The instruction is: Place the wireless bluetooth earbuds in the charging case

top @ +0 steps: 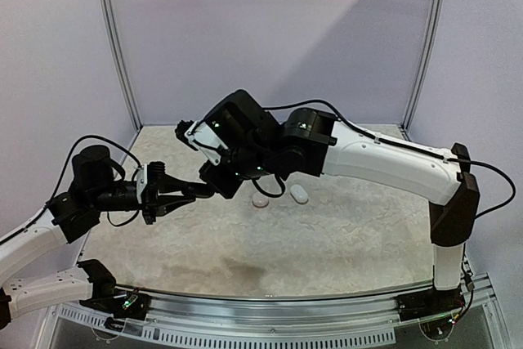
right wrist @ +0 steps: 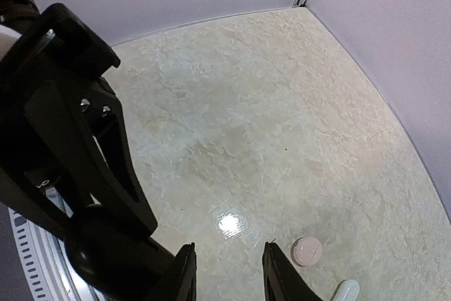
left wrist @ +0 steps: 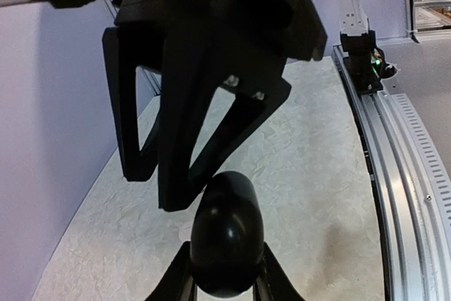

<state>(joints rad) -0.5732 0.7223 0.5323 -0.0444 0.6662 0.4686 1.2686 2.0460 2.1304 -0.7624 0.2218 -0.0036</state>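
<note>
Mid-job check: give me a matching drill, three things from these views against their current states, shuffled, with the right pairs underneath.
Things:
1. left claw
2. right claw
3. round white case

States:
A. lying on the table
B. shut on the black case
C. open and empty

Pairs: 1-B; 2-C; 3-A

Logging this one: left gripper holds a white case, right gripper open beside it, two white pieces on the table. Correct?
Not quite. The case in the left gripper is black, not white, as the left wrist view shows. The rest stands: the right gripper is open beside it, and two white pieces lie on the table.
</note>
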